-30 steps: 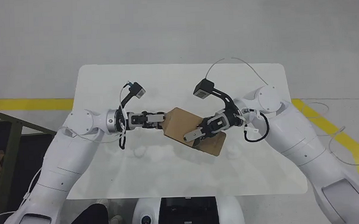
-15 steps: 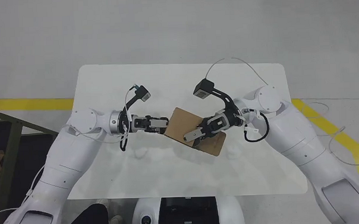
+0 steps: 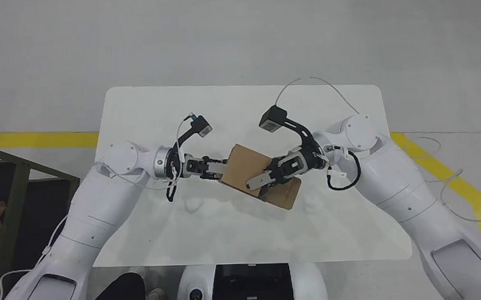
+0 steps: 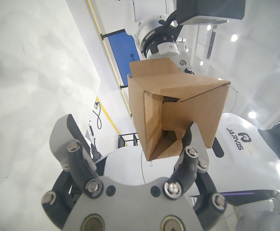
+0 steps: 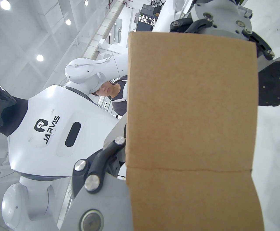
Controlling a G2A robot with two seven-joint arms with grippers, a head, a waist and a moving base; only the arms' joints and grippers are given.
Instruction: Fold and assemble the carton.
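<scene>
Left arm has swung in a bit closer to the middle over the last second, its wrist turned so the left gripper (image 3: 217, 168) now sits slightly lower against the near end of the carton (image 3: 242, 163), while the carton itself and the right arm have basically not budged. So the box is up off the white table (image 3: 144, 121), over its middle, hanging right between the two grippers. The right gripper (image 3: 261, 181) is clamped on it, one pale finger lying across the top panel in the top view. The left gripper is spread wide: in the left wrist view one finger (image 4: 195, 135) touches the edge of an end flap and the other is well off to the side, gripping nothing. The long axis runs diagonally across the table, from the left gripper's side toward the right arm and slightly nearer the robot. The unfinished end points straight at the left gripper, and you can look into the hollow there. It's plain brown cardboard, matte and a little fibrous, a rectangular tube shape with crisp creases. The end flaps are folded partway in, leaving a dark gap. From the right wrist side it's just a flat panel with one scored fold line across it
</scene>
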